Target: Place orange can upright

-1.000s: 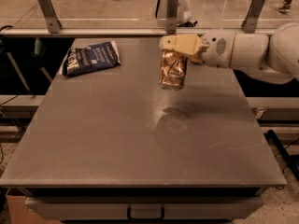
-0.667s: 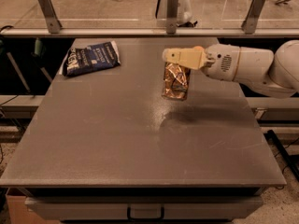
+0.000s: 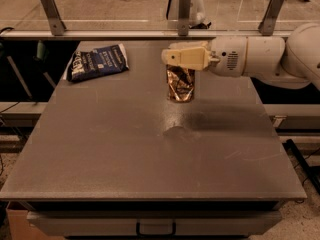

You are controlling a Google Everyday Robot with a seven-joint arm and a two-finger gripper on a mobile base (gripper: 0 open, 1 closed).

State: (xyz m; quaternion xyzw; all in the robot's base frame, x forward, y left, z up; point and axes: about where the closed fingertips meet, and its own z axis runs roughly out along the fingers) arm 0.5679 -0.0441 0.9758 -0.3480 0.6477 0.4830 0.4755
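Observation:
The orange can [image 3: 180,84], with orange-gold patterned sides, hangs upright under my gripper [image 3: 183,64] over the far middle of the grey table [image 3: 100,154]. The gripper's beige fingers [image 3: 184,57] are shut on the can's top end, which they hide. The can's bottom seems slightly above the tabletop, and a dark shadow lies on the table in front of it. The white arm [image 3: 260,56] comes in from the right.
A dark blue snack bag [image 3: 96,62] lies flat at the table's far left corner. A rail with metal posts [image 3: 184,8] runs behind the far edge. The table's front edge has a drawer handle [image 3: 156,229] below it.
The gripper has shifted with the can a little to the left. The can has stayed upright in its grip. The snack bag has not moved.

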